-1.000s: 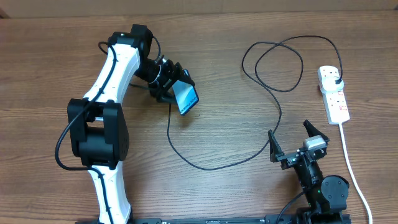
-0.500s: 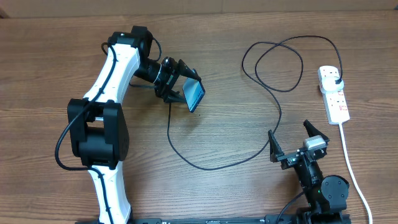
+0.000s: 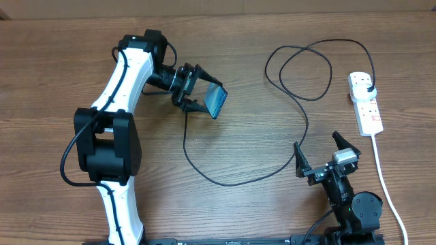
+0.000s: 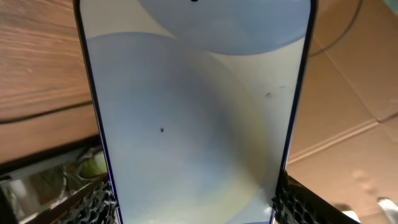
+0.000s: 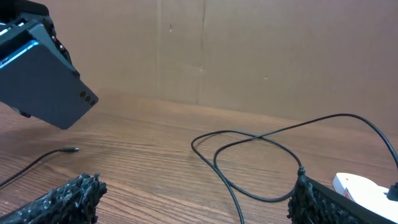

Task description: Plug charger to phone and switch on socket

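With the left gripper (image 3: 208,97) pinching the phone (image 3: 216,102) aloft near the table's (image 3: 54,47) far edge, left of centre, the right gripper (image 3: 319,155), jaws spread by the near-right corner, should bring the charger (image 3: 231,184) tip squarely to its port before reaching for the socket (image 3: 366,105) at the right edge.

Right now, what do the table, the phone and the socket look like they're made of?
The table looks like brown wood or wood-look laminate: grain lines show. The phone front seems smooth glass, glossy with soft reflections. The socket is probably hard white plastic, plain and smooth.
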`<state>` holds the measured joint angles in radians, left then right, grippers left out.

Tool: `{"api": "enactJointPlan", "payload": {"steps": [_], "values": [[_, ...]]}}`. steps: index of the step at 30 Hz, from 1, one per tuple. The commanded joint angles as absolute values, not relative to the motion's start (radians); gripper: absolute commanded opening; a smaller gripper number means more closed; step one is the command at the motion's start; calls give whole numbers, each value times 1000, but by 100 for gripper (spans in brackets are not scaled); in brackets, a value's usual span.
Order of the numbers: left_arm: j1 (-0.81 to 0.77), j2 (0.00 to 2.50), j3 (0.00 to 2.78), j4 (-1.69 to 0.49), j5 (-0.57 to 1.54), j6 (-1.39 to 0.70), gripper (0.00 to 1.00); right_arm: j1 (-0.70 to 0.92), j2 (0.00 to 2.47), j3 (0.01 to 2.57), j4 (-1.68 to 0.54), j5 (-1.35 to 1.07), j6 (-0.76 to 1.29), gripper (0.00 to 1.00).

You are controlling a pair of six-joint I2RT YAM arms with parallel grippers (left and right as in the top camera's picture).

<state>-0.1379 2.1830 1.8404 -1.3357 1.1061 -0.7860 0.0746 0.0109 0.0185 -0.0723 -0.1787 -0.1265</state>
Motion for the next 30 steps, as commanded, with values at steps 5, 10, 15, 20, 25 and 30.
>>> {"api": "enactJointPlan", "payload": {"steps": [5,10,15,20,25,30], "values": [[-144,2181,1877,-1339,1248,-839,39,81,3,8,-69,-173,-121,100],[-144,2181,1877,-1339,1251,-883,40,81,3,8,-69,-173,-121,100],[-144,2181,1877,-1339,1274,-895,39,81,3,8,-69,-173,-121,100],[-145,2181,1877,-1339,1277,-906,36,81,3,8,-69,-173,-121,100],[-145,2181,1877,-1339,1276,-916,36,81,3,8,-69,-173,-121,100],[-145,2181,1877,-1338,1276,-944,37,81,3,8,-69,-173,-121,100]]}}
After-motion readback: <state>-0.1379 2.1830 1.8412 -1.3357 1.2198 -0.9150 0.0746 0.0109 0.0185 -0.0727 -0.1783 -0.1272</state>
